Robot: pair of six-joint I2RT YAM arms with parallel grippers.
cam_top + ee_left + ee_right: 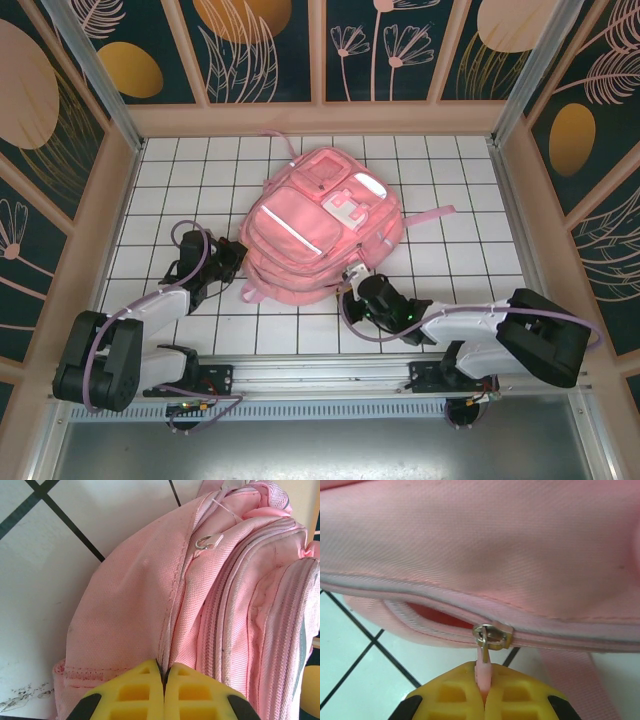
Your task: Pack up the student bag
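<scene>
White tiles with dark grid lines cover the table [170, 190], fenced by walls painted with flowers. Near its middle the pink backpack [320, 215] lies flat, a strap [432, 213] trailing to the right. 2 arms reach it from the near edge. At the backpack's near-left corner, the left claw [163, 680] is fully closed, its yellow fingers [135, 695] pinching the fabric along a seam. At the near-right edge, the right claw [484, 685] is clamped on the pink pull tab [483, 667] of a metal zip slider [492, 635]. Left of the slider the zip gapes a little.
</scene>
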